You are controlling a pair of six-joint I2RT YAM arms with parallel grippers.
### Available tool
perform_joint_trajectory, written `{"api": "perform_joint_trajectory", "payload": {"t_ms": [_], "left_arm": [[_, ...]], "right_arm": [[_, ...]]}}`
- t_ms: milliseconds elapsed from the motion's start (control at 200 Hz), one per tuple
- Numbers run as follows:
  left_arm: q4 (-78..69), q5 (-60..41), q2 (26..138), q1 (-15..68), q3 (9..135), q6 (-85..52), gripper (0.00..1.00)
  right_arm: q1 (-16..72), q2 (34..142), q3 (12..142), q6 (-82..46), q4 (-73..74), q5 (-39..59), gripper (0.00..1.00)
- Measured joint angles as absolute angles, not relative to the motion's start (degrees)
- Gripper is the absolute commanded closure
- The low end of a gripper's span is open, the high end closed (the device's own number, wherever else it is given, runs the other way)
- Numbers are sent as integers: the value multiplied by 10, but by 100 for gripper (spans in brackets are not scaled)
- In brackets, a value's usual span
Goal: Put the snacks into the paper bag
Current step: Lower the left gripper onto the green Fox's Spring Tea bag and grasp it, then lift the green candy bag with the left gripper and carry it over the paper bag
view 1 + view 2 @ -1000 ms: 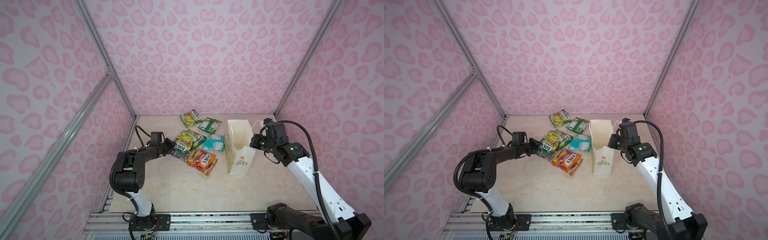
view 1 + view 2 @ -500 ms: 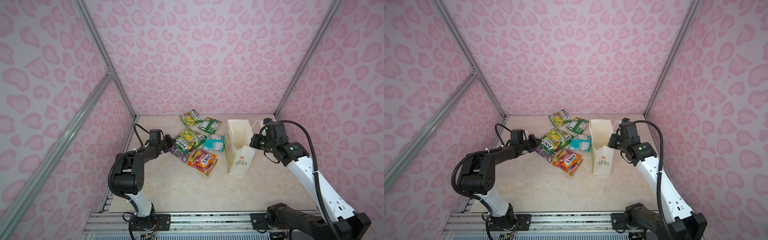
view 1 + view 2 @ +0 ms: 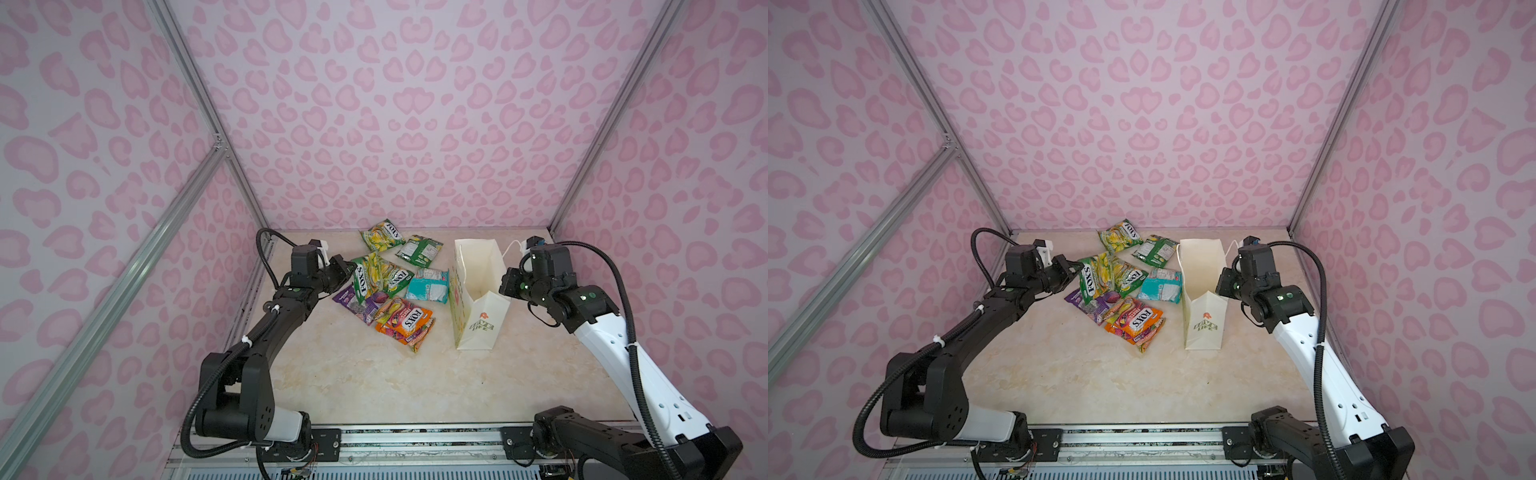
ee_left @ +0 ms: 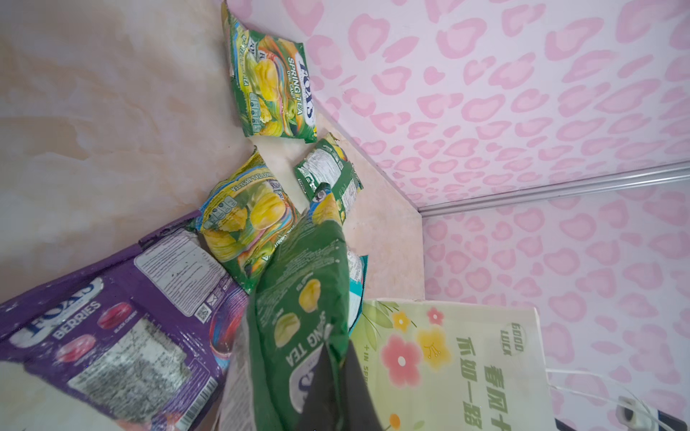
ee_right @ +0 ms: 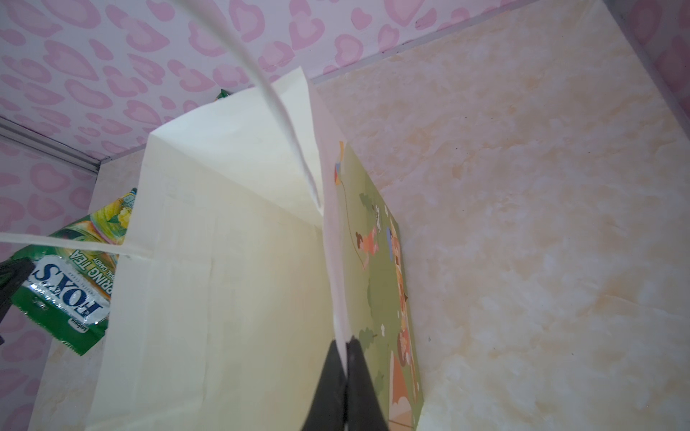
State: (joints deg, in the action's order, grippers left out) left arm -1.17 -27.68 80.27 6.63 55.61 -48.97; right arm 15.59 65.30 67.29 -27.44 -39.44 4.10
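My left gripper (image 3: 348, 270) (image 4: 332, 358) is shut on the edge of a green FOX'S packet (image 3: 368, 277) (image 4: 298, 317), whose gripped end is raised above the pile. Other snacks lie on the table: a purple packet (image 3: 356, 301), an orange-pink packet (image 3: 406, 322), a teal-white packet (image 3: 428, 286), a second green-yellow packet (image 3: 397, 276), a dark green packet (image 3: 419, 250) and a green-yellow packet (image 3: 382, 235) at the back. The white paper bag (image 3: 478, 328) (image 5: 224, 298) stands upright and open to their right. My right gripper (image 3: 505, 283) (image 5: 345, 341) is shut on the bag's right wall at the rim.
Pink patterned walls with metal posts (image 3: 199, 104) enclose the marble-look table (image 3: 374, 382). The bag's cord handle (image 5: 276, 104) hangs loose over its mouth. A metal rail (image 3: 415, 436) runs along the front edge.
The left gripper has shut on the green FOX'S packet and moved up and toward the back, lifting its near edge. The right arm and the bag have stayed put.
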Motion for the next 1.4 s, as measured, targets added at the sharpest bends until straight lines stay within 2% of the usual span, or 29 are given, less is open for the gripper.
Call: {"api": "perform_joint_trajectory", "payload": {"t_ms": [220, 620, 1105, 1400], "left_arm": [[115, -238, 707, 90, 599, -430, 97], [270, -170, 675, 222, 795, -359, 96], [264, -197, 812, 359, 1094, -350, 97], [259, -195, 958, 431, 1265, -354, 97]], "right_arm": [[156, 656, 669, -274, -388, 40, 100], [156, 674, 671, -275, -371, 30, 100], [156, 674, 672, -279, -368, 30, 100], [157, 664, 681, -281, -382, 48, 100]]}}
